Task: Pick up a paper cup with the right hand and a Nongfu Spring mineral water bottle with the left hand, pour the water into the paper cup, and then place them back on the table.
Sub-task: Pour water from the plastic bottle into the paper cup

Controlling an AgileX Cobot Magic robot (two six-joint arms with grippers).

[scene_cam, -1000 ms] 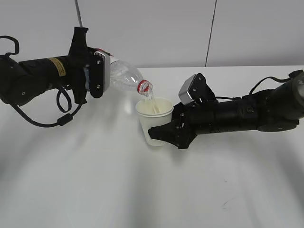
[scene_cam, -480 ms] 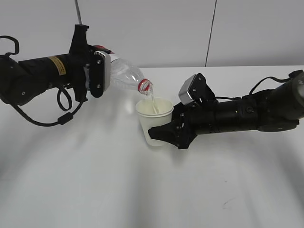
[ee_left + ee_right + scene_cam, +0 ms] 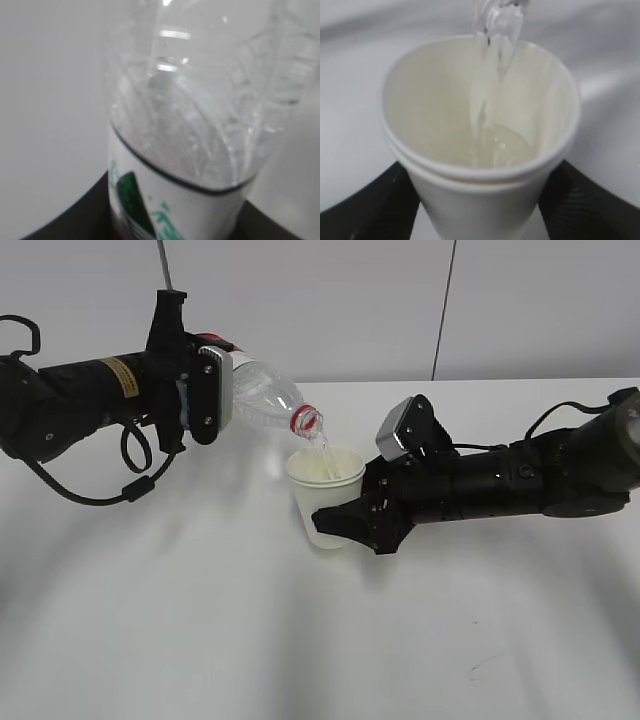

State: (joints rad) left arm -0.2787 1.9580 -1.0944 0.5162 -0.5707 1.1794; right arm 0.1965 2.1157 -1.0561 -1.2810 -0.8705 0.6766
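My left gripper (image 3: 205, 390) is shut on the Nongfu Spring bottle (image 3: 262, 400), held tilted with its red-ringed mouth (image 3: 306, 421) down over the paper cup (image 3: 325, 492). A thin stream of water runs from the mouth into the cup. My right gripper (image 3: 345, 518) is shut on the cup and holds it upright just above the white table (image 3: 200, 620). In the right wrist view the cup (image 3: 480, 140) fills the frame with a little water in its bottom and the stream falling in. In the left wrist view the clear bottle (image 3: 200, 125) with its white label fills the frame.
Both black arms reach in over the table from the left and right sides. A looping black cable (image 3: 130, 475) hangs under the left arm. A white wall with thin vertical lines stands behind the table's far edge.
The bottle has risen slightly and keeps pouring. The cup and right arm have not visibly moved.
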